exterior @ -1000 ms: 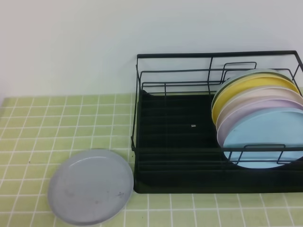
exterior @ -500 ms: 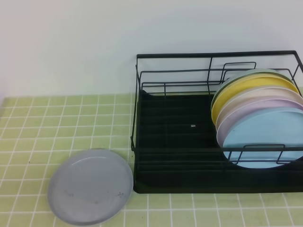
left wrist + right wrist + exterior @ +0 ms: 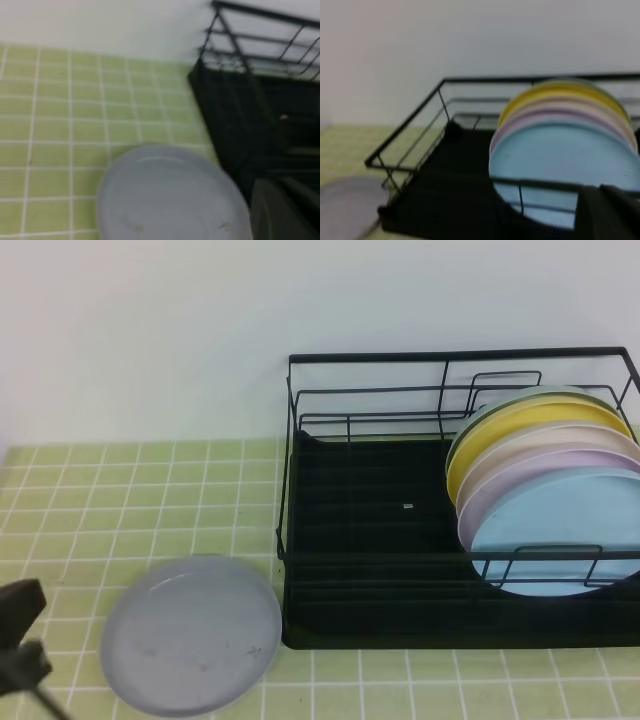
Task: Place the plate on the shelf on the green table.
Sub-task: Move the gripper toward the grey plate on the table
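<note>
Grey plate (image 3: 191,634) lies flat on the green table (image 3: 120,490), beside the black shelf (image 3: 380,540). My left gripper (image 3: 20,640), clenched on nothing, sits near its left edge; my right is clenched too.

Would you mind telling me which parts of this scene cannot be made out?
- Left pincer: cut off by the high view's left edge; jaws unseen.
- Right pincer: absent from the high view.
- Rear stacked plates: mostly hidden behind the front ones.
- Plate: blurred in the left wrist view.

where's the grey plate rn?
In the exterior high view the grey plate lies flat on the green table, lower left, just left of the black shelf's front corner.
</note>
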Tool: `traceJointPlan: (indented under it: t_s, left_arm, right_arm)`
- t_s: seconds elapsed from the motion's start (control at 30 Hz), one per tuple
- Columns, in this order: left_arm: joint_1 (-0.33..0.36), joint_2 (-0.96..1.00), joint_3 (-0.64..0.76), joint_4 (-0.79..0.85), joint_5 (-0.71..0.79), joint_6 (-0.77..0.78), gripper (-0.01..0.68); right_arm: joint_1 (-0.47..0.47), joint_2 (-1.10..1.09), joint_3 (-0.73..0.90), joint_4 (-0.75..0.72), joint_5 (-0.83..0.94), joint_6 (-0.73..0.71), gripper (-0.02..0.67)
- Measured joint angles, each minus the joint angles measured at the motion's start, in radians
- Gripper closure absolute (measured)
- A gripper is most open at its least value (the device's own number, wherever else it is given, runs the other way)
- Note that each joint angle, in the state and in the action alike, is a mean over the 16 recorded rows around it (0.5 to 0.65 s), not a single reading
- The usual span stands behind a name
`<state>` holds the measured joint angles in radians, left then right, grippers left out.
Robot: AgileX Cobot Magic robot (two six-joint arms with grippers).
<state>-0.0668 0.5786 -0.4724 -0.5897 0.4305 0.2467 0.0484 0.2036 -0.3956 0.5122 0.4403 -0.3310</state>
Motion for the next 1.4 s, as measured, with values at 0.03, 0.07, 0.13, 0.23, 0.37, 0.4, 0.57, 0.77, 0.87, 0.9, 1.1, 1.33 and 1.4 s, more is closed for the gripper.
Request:
traceJointPlan:
  t_s: [0.03,0.07,0.13,0.23,0.37,0.4,0.57,0.77,0.87,0.9,1.1,1.33,1.4]
  left_arm:
    - [0.0,0.039,-0.016,0.025,0.007,-0.006,0.675]
    - [0.0,0.076,-0.032,0.047,0.013,-0.012,0.675]
    - [0.0,0.151,-0.061,0.087,0.021,-0.021,0.675]
    - [0.001,0.26,-0.104,0.129,0.034,-0.028,0.675]
    - [0.002,0.388,-0.163,0.161,0.067,-0.007,0.675]
    - [0.004,0.418,-0.179,0.165,0.079,0.003,0.675]
    - [0.038,0.549,-0.267,0.132,0.169,0.086,0.675]
    - [0.147,0.675,-0.381,-0.001,0.326,0.237,0.675]
    - [0.209,0.73,-0.425,-0.062,0.396,0.303,0.675]
    - [0.228,0.747,-0.438,-0.08,0.416,0.322,0.675]
    - [0.314,0.85,-0.481,-0.16,0.48,0.392,0.673]
    - [0.323,0.965,-0.486,-0.133,0.458,0.377,0.613]
    - [0.322,0.996,-0.487,-0.132,0.448,0.371,0.578]
  right_arm:
    - [0.0,0.023,-0.003,0.005,0.025,-0.008,0.651]
    - [0.0,0.05,-0.008,0.008,0.05,-0.017,0.651]
    - [0.0,0.112,-0.021,0.01,0.103,-0.04,0.651]
    - [0.0,0.223,-0.051,0.004,0.178,-0.082,0.651]
    - [0.0,0.375,-0.107,0.001,0.265,-0.133,0.651]
    - [0.0,0.411,-0.124,0.002,0.284,-0.145,0.651]
    - [0.0,0.575,-0.205,0.035,0.364,-0.224,0.651]
    - [0.0,0.696,-0.27,0.131,0.42,-0.326,0.651]
    - [0.0,0.729,-0.284,0.184,0.43,-0.375,0.651]
    - [0.0,0.737,-0.287,0.201,0.432,-0.39,0.651]
    - [0.001,0.761,-0.292,0.277,0.44,-0.454,0.651]
    - [0.001,0.764,-0.292,0.314,0.452,-0.474,0.651]
    - [0.001,0.765,-0.292,0.319,0.457,-0.474,0.651]
